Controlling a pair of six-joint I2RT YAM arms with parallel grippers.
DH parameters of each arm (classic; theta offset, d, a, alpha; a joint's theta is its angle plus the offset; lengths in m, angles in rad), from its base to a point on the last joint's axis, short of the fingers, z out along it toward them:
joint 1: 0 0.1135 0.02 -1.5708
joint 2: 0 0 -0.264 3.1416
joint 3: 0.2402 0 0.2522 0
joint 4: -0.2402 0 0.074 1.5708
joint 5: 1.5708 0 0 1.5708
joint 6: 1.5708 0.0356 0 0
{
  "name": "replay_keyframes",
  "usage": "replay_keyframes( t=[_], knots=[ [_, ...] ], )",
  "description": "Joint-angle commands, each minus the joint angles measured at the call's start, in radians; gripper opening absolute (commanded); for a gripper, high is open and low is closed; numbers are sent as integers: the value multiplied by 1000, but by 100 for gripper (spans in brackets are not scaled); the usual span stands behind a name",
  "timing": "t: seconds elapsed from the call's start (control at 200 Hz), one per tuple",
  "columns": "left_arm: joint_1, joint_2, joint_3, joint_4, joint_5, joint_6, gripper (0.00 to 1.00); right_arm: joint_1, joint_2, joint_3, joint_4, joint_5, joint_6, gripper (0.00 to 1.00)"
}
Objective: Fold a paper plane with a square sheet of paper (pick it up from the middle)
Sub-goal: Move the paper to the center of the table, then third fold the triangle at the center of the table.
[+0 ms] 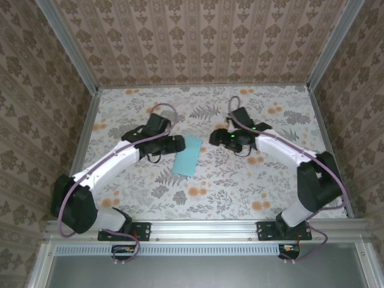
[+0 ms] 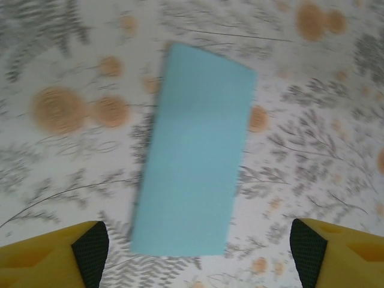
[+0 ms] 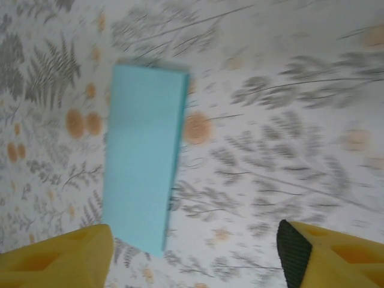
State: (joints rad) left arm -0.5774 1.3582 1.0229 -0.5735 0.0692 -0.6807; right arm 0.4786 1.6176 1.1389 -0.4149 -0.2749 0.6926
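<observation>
The square sheet of paper (image 1: 188,156) lies flat on the floral table, folded into a long light turquoise rectangle rather than a paper plane. My left gripper (image 1: 180,144) hovers at its left edge, open, with nothing between its yellow fingers. In the left wrist view the paper (image 2: 195,150) lies below and ahead of the left gripper (image 2: 198,252). My right gripper (image 1: 215,137) is open a short way to the right of the sheet. In the right wrist view the paper (image 3: 144,156) lies toward the left finger (image 3: 72,252) of the right gripper (image 3: 195,255), untouched.
The floral tabletop (image 1: 240,186) is bounded by metal rails, with patterned walls (image 1: 198,36) on three sides. Both arms bend inward over the middle of the table. Bare table lies in front of and behind the sheet.
</observation>
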Motion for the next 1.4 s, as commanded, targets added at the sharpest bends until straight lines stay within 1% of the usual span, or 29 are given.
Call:
replay_keyframes(
  t=[0.0, 0.035, 0.05, 0.11, 0.25, 0.475, 0.63, 0.8, 0.885, 0.94, 1.0, 1.07, 1.09, 1.19, 1.3, 1.34, 1.355, 1.395],
  knots=[
    [98, -74, -83, 17, 57, -75, 82, 109, 116, 106, 24, -19, 29, 67],
    [114, -90, -108, 17, 59, -84, 82, 143, 161, 138, 25, -22, 34, 63],
    [152, -98, -118, 15, 61, -89, 82, 153, 180, 157, 24, -23, 34, 62],
    [207, -119, -146, 4, 74, -105, 82, 195, 248, 219, 25, -28, 39, 57],
    [279, -134, -185, -20, 100, -114, 80, 257, 396, 353, -3, -63, 29, 49],
    [307, -130, -208, -8, 127, -122, 79, 300, 538, 443, -52, -114, -1, 48],
    [309, -107, -202, -1, 150, -112, 79, 302, 568, 441, -99, -113, -59, 48],
    [308, -82, -196, 21, 194, -102, 76, 292, 531, 380, -195, -138, -229, 48],
    [304, -76, -202, 52, 231, -100, 74, 272, 488, 329, -226, -189, -308, 42],
    [297, -71, -208, 75, 257, -100, 71, 256, 451, 299, -225, -201, -320, 40],
    [280, -62, -212, 103, 278, -99, 68, 239, 412, 274, -194, -218, -299, 40],
    [251, -47, -213, 136, 296, -105, 58, 223, 347, 241, -129, -226, -237, 40],
    [244, -40, -212, 146, 302, -109, 56, 220, 327, 226, -84, -225, -217, 40],
    [194, -12, -213, 198, 330, -127, 45, 198, 227, 142, 26, -184, -124, 40],
    [131, 28, -211, 278, 368, -148, 36, 159, 147, 50, 51, -118, -52, 40],
    [126, 47, -207, 306, 383, -156, 33, 140, 125, 11, 59, -107, -32, 40],
    [97, 57, -204, 316, 388, -158, 32, 132, 115, -5, 63, -105, -26, 40],
    [77, 79, -197, 344, 403, -164, 29, 109, 93, -46, 75, -104, -9, 41]
  ],
)
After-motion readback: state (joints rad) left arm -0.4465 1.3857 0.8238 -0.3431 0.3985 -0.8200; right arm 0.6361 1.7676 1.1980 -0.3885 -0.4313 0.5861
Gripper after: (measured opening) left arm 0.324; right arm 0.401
